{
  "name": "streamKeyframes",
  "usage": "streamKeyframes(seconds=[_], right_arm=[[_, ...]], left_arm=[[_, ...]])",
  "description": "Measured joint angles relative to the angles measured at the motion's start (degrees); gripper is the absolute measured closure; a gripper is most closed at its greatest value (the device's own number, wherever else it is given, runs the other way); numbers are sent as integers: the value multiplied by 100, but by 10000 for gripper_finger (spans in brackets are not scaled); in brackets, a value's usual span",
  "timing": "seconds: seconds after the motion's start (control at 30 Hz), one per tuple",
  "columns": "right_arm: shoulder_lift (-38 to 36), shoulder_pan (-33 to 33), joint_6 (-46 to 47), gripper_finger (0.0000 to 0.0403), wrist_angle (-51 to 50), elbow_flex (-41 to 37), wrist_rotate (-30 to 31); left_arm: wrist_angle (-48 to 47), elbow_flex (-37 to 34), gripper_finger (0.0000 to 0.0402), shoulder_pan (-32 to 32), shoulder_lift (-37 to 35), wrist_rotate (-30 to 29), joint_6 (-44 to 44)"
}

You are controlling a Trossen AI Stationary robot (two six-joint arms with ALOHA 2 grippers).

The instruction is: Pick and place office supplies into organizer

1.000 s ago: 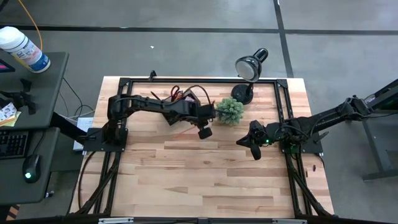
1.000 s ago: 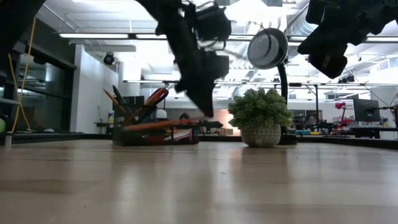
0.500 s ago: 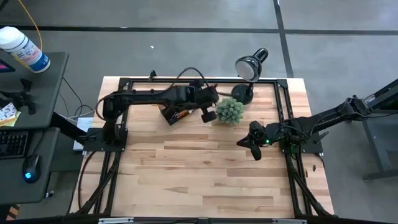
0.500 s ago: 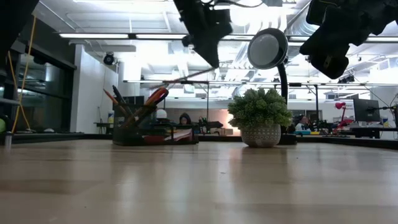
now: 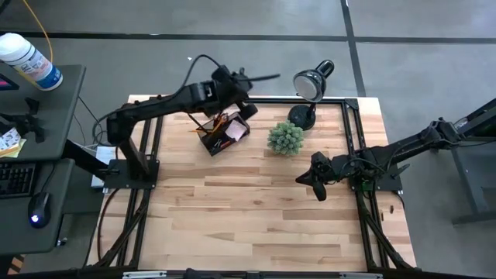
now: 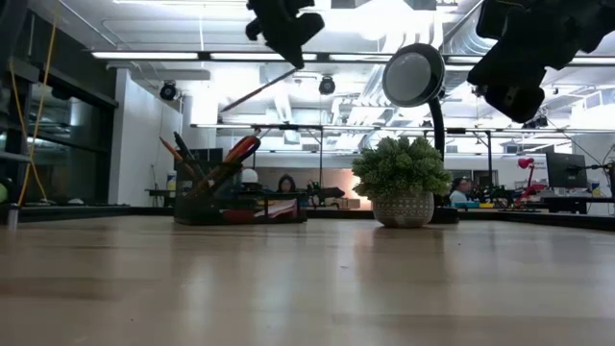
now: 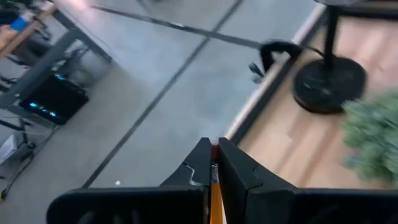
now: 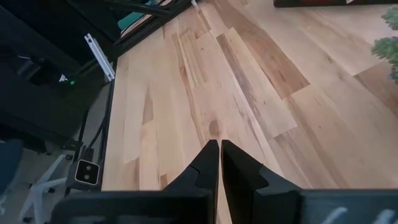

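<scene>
Pale butcher-block wood makes up the table point(image 5: 256, 209), framed by black rails. At its far left part the left arm reaches up and back over the rear edge, and the left gripper point(image 5: 246, 78) hangs high above the organizer point(image 5: 222, 133), its fingers point(image 7: 233, 168) pinched tight on an orange pencil point(image 7: 215, 190) whose orange shaft shows between them in the left wrist view; in the low view a thin rod slants down from that gripper toward the left. The organizer, a small dark box, sits on the wood near the back rail with orange-handled scissors point(image 6: 240, 149) and pencils leaning out of it and something pink point(image 5: 235, 132) lying in its right part. Just to its right stands the green spiky plant point(image 5: 286, 138) in a pale pot, apart from the box, and behind the plant is the black desk lamp point(image 5: 311, 84), its round head turned forward. Farther right the right gripper point(image 5: 314, 180) hovers over bare wood at mid-table, well apart from the plant, its fingers point(image 8: 208, 160) closed together with nothing between them.
</scene>
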Motion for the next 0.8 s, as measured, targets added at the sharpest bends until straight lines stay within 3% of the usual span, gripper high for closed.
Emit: streamKeyframes(seconds=[0.17, 0.53, 0.8], right_arm=[[0, 68, 105, 391, 0, 0, 19], [0, 89, 292, 391, -9, 0, 55], [0, 89, 494, 391, -10, 0, 55]], left_arm=[[816, -760, 401, 191, -428, -6, 22], [3607, -3493, 401, 206, -1470, 81, -109], [5441, -5062, 401, 206, -1991, 38, -102]])
